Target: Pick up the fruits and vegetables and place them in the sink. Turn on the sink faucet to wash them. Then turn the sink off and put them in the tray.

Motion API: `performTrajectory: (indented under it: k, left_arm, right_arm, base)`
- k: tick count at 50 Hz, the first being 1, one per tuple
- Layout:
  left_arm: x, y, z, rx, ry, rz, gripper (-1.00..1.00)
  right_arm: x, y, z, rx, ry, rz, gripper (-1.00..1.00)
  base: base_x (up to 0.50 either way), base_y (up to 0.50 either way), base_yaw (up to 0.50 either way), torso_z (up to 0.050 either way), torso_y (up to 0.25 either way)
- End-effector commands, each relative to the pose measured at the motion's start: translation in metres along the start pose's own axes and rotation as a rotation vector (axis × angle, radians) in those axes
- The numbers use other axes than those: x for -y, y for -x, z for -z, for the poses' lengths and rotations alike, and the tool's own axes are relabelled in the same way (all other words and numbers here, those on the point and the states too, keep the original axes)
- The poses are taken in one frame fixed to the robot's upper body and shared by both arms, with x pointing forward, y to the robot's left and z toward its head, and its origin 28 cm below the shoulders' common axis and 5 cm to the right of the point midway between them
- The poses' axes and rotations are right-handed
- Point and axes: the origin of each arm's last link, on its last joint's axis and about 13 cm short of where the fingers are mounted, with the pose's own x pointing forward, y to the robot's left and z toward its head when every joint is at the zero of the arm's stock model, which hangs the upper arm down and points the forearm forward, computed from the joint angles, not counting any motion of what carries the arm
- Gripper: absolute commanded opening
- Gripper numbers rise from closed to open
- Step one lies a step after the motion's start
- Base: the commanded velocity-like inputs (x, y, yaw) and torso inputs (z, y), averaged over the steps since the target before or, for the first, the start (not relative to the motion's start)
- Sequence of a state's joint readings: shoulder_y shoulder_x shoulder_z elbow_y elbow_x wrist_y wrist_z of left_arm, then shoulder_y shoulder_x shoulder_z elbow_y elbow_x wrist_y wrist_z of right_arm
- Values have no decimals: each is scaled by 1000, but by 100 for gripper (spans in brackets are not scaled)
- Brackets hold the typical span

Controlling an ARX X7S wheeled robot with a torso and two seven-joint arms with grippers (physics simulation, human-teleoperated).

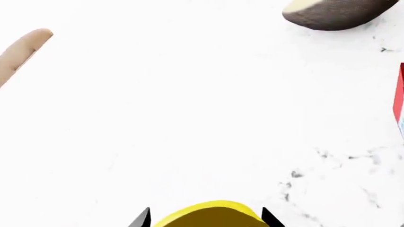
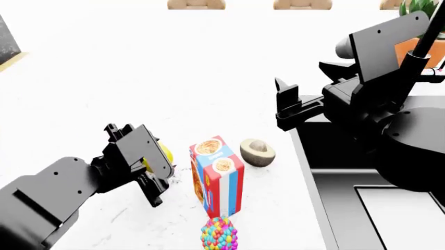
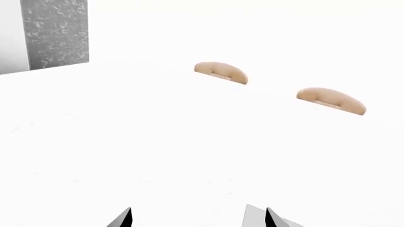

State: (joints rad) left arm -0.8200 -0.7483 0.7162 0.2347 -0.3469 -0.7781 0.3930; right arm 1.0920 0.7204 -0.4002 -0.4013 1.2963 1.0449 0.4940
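My left gripper (image 1: 205, 218) (image 2: 157, 162) is shut on the yellow lemon (image 1: 213, 215) (image 2: 166, 152), which fills the gap between its black fingertips (image 1: 143, 218) just over the white marble counter. The halved avocado (image 2: 257, 152) (image 1: 334, 14) lies cut side up to the right of a striped box. My right gripper (image 2: 286, 104) (image 3: 196, 218) hangs open and empty over the left edge of the black sink (image 2: 326, 151), much of which the arm hides. The grey tray (image 2: 403, 221) lies nearer me at the right. A slim black faucet post (image 2: 431, 28) rises at the far right.
The striped colourful box (image 2: 217, 174) (image 1: 399, 94) stands upright between lemon and avocado. A multicoloured beaded ball (image 2: 219, 233) lies in front of it. Tan chair backs (image 2: 196, 4) (image 3: 221, 73) line the counter's far edge. A potted plant (image 2: 417, 10) stands behind the faucet.
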Motion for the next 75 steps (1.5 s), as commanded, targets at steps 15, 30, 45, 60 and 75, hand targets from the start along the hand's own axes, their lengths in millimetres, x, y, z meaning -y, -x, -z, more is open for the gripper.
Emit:
performTrajectory:
  k: [15,30,45,60,75]
  left_arm:
    - [-33,19,-23,225,-17,-452,-100]
    - [-50,35,-54,492,38,-802,-100]
    - [-50,32,-53,467,50,-816,-100]
    - [-48,28,-50,457,59,-799,-100]
    - [-46,25,-48,449,60,-786,-100]
  right_arm:
    - [-2,-1,-1,8,4,-2,100]
    - [-7,-11,9,-96,57,-28,100]
    - [-10,1,21,-170,99,-169,100]
    - [-10,6,35,-198,91,-191,100]
    - [-11,5,48,-231,90,-212,100]
  base:
    - [0,0,0,0,0]
    - [0,0,0,0,0]
    - [0,0,0,0,0]
    - [0,0,0,0,0]
    - [0,0,0,0,0]
